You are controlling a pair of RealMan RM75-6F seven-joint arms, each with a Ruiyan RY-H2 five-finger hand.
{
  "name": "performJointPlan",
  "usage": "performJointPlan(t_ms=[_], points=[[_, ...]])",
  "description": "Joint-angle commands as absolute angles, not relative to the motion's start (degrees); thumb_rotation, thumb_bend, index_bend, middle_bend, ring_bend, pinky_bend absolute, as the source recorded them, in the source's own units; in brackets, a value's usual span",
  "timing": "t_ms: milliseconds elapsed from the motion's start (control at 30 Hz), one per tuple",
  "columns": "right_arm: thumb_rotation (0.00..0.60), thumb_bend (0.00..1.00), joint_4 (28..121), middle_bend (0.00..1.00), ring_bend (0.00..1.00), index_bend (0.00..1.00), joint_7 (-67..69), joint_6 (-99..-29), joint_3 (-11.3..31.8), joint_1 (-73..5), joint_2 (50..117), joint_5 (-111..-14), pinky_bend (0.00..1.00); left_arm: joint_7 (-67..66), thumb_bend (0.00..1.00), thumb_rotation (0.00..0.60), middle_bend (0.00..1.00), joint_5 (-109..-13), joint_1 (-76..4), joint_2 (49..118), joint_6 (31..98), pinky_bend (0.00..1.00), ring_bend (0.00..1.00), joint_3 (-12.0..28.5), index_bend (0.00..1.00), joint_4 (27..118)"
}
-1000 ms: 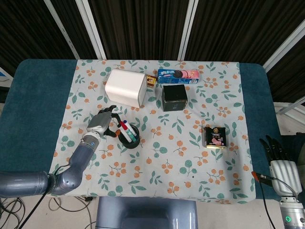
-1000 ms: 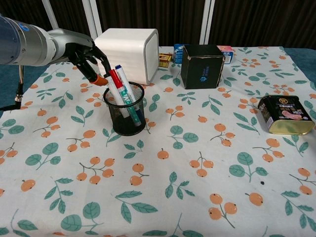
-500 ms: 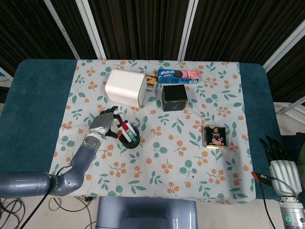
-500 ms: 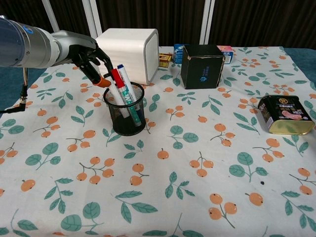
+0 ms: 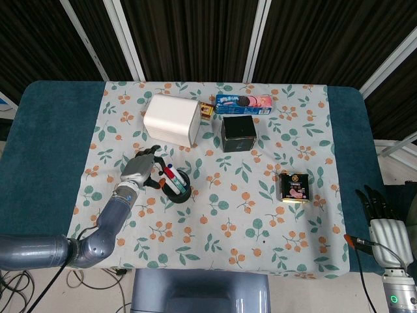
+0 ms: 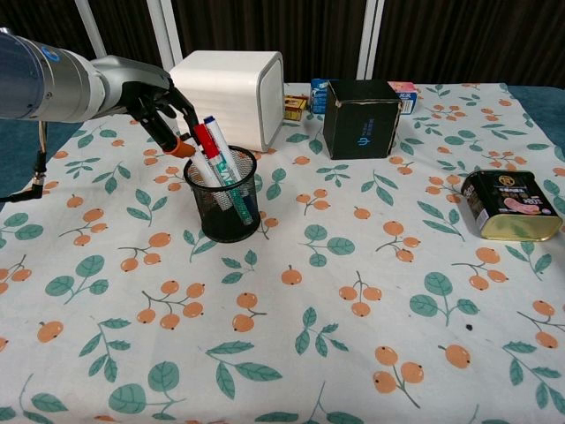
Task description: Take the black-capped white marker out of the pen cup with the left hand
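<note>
Left robot hand (image 6: 155, 106): hovered at the far-left rim of the pen cup, fingers curled down toward the marker tops; from where I stood I could not tell whether anything was pinched between them.
Fingertips (image 6: 183, 147): an orange-tipped one sat right beside the marker caps, touching or a hair apart, hard to call.
Pen cup (image 6: 226, 203): black mesh, upright on the floral cloth, left of centre and just near of the white box.
Black-capped white marker: somewhere in the cup among the leaning pens; its cap was hidden behind the hand and I could not pick it out.
Red-capped marker (image 6: 204, 140): stuck up out of the cup, tilted toward the far left.
Blue-capped marker (image 6: 212, 124): right beside the red one, leaning the same way.
Right robot hand (image 5: 384, 225): down at the near-right corner off the worktop's edge, fingers straight and spread, holding nothing.
White box (image 6: 229, 91): on the far-left side, just behind the cup.
Black box (image 6: 360, 117): right of the white box, toward the far middle.
Cookie packet (image 5: 244, 104): lay flat behind the black box, along the far edge.
Tin (image 6: 510, 206): lying on the right side, well apart from the cup.
Worktop (image 5: 52, 137): teal, with the leaf-and-orange cloth spread over its middle.
</note>
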State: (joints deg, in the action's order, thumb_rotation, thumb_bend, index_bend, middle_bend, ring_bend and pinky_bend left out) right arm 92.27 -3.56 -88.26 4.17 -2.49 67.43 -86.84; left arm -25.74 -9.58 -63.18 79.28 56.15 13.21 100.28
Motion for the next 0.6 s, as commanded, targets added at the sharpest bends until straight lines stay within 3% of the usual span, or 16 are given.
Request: performJointPlan(t_ms=[33,600], points=[[0.6,0.18,92.26,0.0,0.03,0.09,-3.57,-88.27,4.18,-2.48,67.45,-86.82,0.21,-26.17,0.36,0.6,0.02,-9.3,-63.28,79.34,56.24,0.0,0.0,13.14,0.45,100.32],[0.6,0.18,92.72,0.0,0.03,0.09,-3.46,-87.93,4.27,-2.43,67.35,-86.24,0.21,-26.86,0.38,0.6,0.05,-9.63,-62.97,79.5,56.93,0.0,0.0,13.86,0.52,100.95]])
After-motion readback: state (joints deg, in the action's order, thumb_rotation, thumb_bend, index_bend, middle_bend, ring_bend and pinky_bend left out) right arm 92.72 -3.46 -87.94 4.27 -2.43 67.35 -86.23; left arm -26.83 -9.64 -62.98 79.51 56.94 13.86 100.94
